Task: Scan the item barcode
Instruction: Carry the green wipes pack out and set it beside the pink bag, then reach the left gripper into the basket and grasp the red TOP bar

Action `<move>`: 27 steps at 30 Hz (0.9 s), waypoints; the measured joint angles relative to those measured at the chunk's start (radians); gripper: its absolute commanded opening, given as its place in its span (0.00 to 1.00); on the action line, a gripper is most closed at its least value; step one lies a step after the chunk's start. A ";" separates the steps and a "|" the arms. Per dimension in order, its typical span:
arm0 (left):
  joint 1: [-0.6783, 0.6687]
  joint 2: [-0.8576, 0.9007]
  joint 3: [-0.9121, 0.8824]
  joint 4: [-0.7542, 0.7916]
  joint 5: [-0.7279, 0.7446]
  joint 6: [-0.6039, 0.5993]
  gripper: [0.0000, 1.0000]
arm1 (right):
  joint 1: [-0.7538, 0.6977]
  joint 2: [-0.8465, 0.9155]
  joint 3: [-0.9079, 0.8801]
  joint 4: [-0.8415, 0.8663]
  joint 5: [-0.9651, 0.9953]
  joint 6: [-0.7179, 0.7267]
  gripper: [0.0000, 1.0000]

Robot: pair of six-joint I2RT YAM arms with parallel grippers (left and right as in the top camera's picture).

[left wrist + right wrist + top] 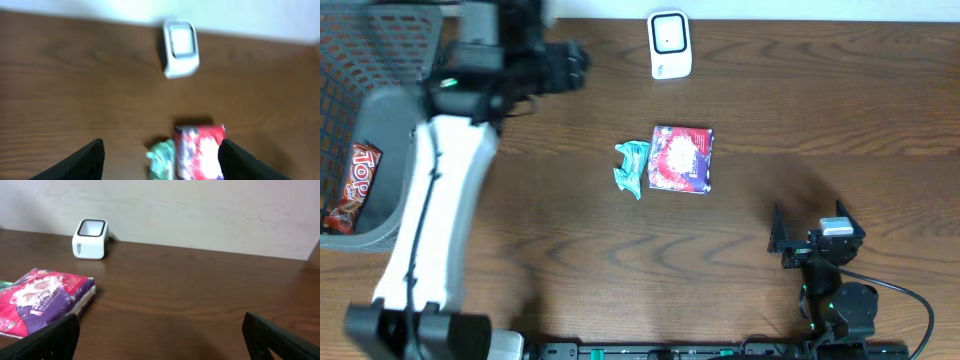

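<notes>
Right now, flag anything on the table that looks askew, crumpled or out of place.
Only the teal wrapper at mid-table stands out: it lies crumpled beside the flat red-and-purple packet. The white scanner stands upright near the back edge; nothing is spilled.

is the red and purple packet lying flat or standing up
Lying flat: the packet rests on its broad side on the table, printed face up, seen from overhead and the right wrist.
</notes>
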 measured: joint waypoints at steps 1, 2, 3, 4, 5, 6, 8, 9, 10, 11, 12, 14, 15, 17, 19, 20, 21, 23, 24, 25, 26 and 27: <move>0.027 -0.017 0.000 0.002 -0.010 0.000 0.72 | 0.000 0.000 0.000 0.000 0.000 0.000 0.99; 0.056 -0.032 0.000 0.003 -0.026 0.000 0.72 | 0.000 0.000 0.000 0.000 0.000 0.000 0.99; 0.085 -0.043 0.000 0.003 -0.047 0.000 0.72 | 0.000 0.000 0.000 0.000 0.000 0.000 0.99; 0.112 -0.051 0.000 0.002 -0.071 0.000 0.72 | 0.000 0.000 0.000 0.000 0.000 0.000 0.99; 0.138 -0.057 0.000 0.001 -0.098 0.000 0.72 | 0.000 0.000 0.000 0.000 0.000 0.000 0.99; 0.169 -0.062 0.000 -0.003 -0.130 0.000 0.72 | 0.000 0.000 0.000 0.000 0.000 0.000 0.99; 0.225 -0.064 0.000 -0.015 -0.188 0.000 0.72 | 0.000 0.000 0.000 0.000 0.000 0.000 0.99; 0.259 -0.064 0.000 -0.019 -0.218 0.000 0.72 | 0.000 0.000 0.000 0.000 0.000 0.000 0.99; 0.288 -0.064 0.000 -0.023 -0.240 0.000 0.72 | 0.000 0.000 0.000 0.000 0.000 0.000 0.99; 0.324 -0.064 0.000 -0.026 -0.259 0.000 0.72 | 0.000 0.000 0.000 0.000 0.000 0.000 0.99; 0.354 -0.064 0.000 -0.030 -0.277 0.000 0.72 | 0.000 0.000 0.000 0.000 0.000 0.000 0.99; 0.423 -0.064 0.000 -0.035 -0.301 0.000 0.72 | 0.000 0.000 0.000 0.000 0.000 0.000 0.99; 0.458 -0.064 0.000 -0.037 -0.308 0.000 0.72 | 0.000 0.000 0.000 0.000 0.000 0.000 0.99; 0.519 -0.064 0.000 -0.044 -0.320 0.000 0.72 | 0.000 0.000 0.000 0.000 0.000 0.000 0.99; 0.579 -0.064 0.000 -0.050 -0.332 0.000 0.72 | 0.000 0.000 0.000 0.000 0.000 0.000 0.99; 0.608 -0.064 0.000 -0.057 -0.333 0.000 0.72 | 0.000 0.000 0.000 0.000 0.000 0.000 0.99; 0.630 -0.064 0.000 -0.064 -0.336 0.000 0.72 | 0.000 0.000 0.000 0.000 0.000 0.000 0.99; 0.666 -0.064 0.000 -0.070 -0.337 0.000 0.72 | 0.000 0.000 0.000 0.000 0.000 0.000 0.99; 0.694 -0.064 -0.001 -0.073 -0.338 0.000 0.72 | 0.000 0.000 0.000 0.000 0.000 0.000 0.99; 0.712 -0.064 -0.002 -0.077 -0.340 0.000 0.72 | 0.000 0.000 0.000 0.000 0.000 0.000 0.99; 0.729 -0.064 -0.004 -0.082 -0.340 0.000 0.72 | 0.000 0.000 0.000 0.000 0.000 0.000 0.99; 0.747 -0.064 -0.008 -0.086 -0.340 0.000 0.72 | 0.000 0.000 0.000 0.000 0.000 0.000 0.99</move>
